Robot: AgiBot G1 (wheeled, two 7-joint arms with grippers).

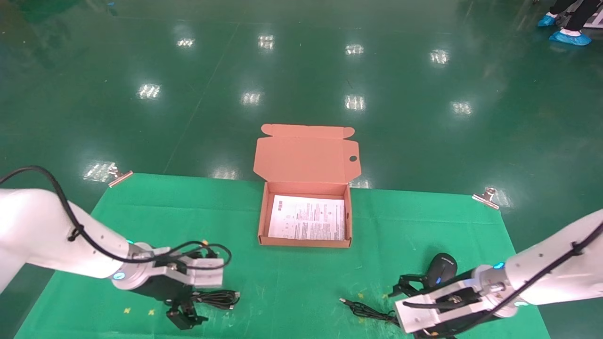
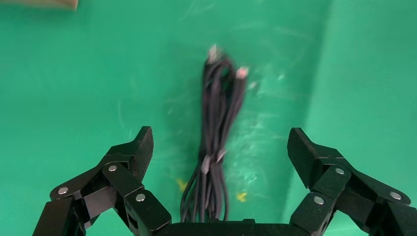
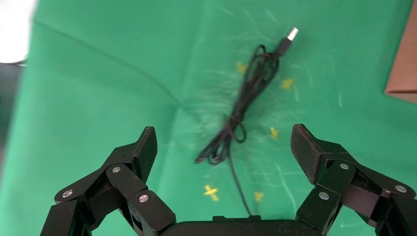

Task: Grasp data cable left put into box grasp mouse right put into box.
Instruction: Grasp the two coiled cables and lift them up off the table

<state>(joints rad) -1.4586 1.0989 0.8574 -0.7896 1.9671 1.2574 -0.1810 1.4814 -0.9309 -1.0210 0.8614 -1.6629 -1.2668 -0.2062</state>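
Left claw (image 2: 220, 147) is spread wide, hovering right over the data cable (image 2: 219, 132), fingers either side of the bundle but not touching it. The cable lies on the green counter (image 1: 301, 278) near the front left. Right claw (image 3: 223, 147) is wide open too, holding nothing, above the mouse cord (image 3: 246, 103) with its silvery USB plug. The mouse (image 1: 442, 268) sits at the front right, just beside that claw. The box (image 1: 305, 242) stands open in the middle with a printed sheet (image 1: 307, 217) inside.
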